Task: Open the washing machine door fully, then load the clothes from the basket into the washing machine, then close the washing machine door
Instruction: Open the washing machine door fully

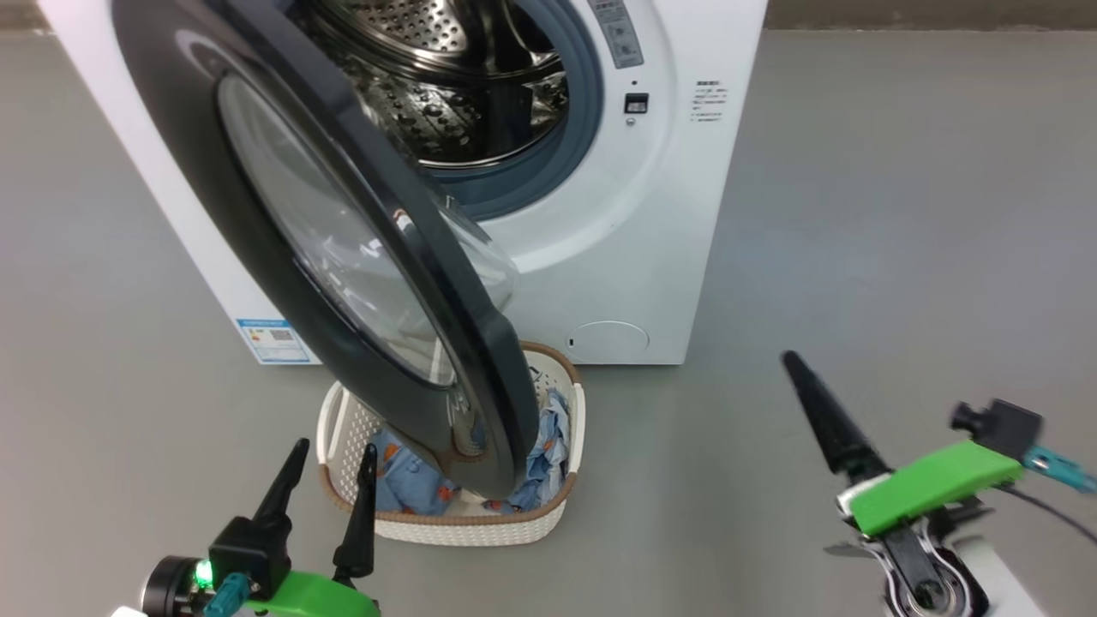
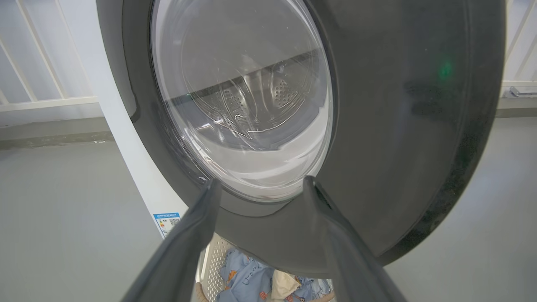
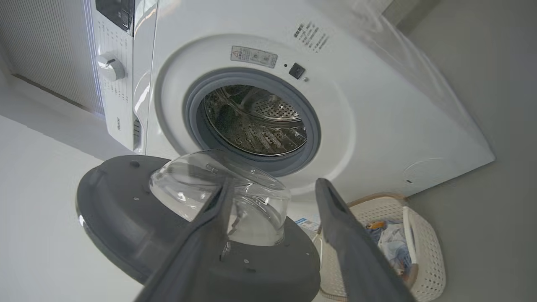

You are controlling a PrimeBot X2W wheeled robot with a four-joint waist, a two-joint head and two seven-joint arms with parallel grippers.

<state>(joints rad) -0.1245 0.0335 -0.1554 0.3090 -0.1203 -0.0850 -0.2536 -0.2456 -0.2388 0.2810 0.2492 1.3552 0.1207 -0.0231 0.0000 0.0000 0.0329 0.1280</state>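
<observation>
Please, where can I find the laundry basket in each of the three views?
Head view: the basket sits bottom centre, under the washing machine door.
Left wrist view: bottom edge, left of centre.
Right wrist view: lower right.
Shared landmark: the door's dark lower rim, right next to it.

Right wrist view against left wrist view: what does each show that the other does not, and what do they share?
Right wrist view: a direct view of the steel drum and its grey gasket, not through the door glass, the control knob, and the inner side of the washing machine door with its bulging glass bowl.
Left wrist view: the door's glossy outer face, a white railing behind, and a cream-white piece among the clothes.
Shared: the door, the white washing machine, the basket on the grey floor, the blue printed clothes in it.
</observation>
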